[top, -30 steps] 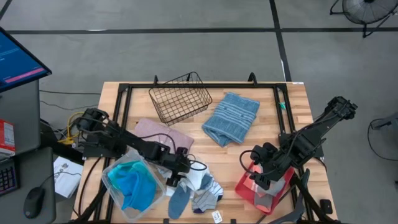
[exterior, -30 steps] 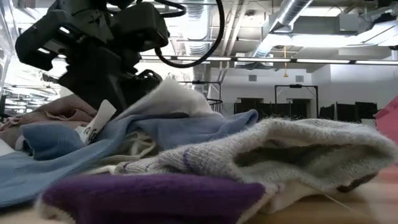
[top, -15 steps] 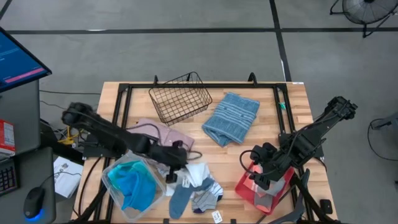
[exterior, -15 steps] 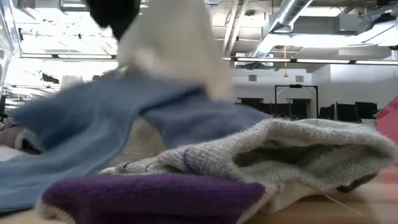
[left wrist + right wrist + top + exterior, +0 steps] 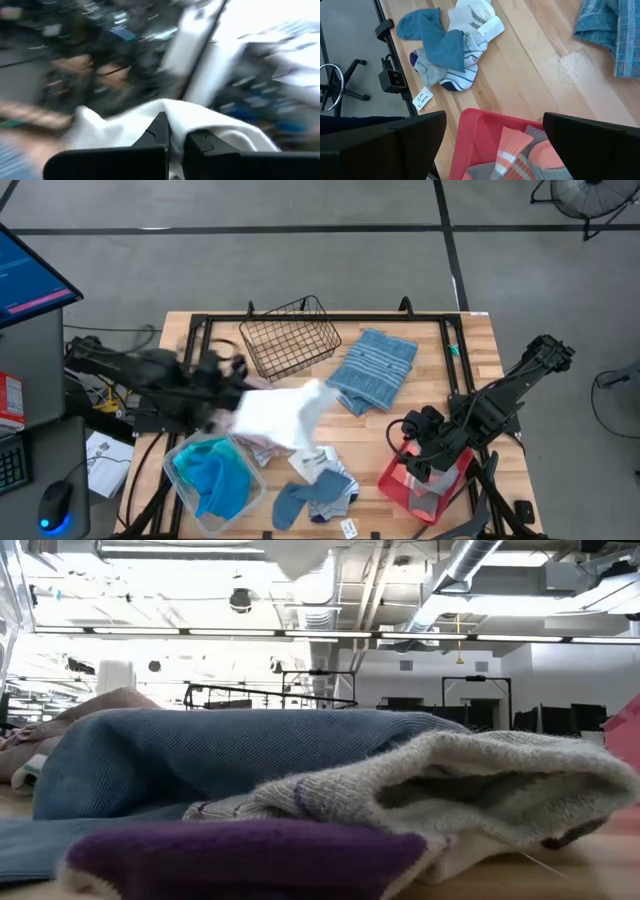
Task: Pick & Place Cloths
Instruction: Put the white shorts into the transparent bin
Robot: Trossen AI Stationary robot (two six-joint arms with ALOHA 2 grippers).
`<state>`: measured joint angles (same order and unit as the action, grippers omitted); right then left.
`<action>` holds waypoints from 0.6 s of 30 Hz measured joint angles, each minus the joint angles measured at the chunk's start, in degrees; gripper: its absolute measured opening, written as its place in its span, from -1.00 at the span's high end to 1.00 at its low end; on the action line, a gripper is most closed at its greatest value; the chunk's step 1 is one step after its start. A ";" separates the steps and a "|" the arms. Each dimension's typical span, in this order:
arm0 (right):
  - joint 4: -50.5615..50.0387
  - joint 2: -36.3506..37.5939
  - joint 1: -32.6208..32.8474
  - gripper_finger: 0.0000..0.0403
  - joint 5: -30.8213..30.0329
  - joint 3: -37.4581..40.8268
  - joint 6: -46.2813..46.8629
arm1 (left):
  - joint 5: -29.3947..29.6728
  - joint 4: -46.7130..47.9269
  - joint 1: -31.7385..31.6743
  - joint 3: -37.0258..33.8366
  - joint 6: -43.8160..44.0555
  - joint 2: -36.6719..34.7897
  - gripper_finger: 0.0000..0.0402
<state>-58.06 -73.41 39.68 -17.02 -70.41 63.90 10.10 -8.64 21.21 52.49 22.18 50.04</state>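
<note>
Left gripper (image 5: pixel 175 137), jaws clamped on a limp white cloth (image 5: pixel 268 416), lifts it by one bunched edge; it drapes, light and soft; right gripper (image 5: pixel 420 460) jaws apart over the red tray (image 5: pixel 395 480).

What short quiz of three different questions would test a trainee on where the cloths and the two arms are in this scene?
1. True or false: the left end effector is shut on the soft white cloth.
2. Multiple choice: where does the grey-blue striped towel lie? A) in the flat red plastic tray; B) on the wooden table, beside the black wire basket; C) in the clear plastic bin.
3. Fill in: the right end effector hangs open above the red ____.

Key: 1 true; 2 B; 3 tray.
</note>
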 joint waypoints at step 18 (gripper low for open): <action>0.11 0.00 -0.11 -0.63 -1.44 0.00 1.92 | -10.66 21.45 22.97 -0.04 33.16 -8.76 1.00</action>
<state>-57.95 -73.41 39.57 -18.45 -70.41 65.82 -0.56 12.81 44.18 52.45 55.35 41.28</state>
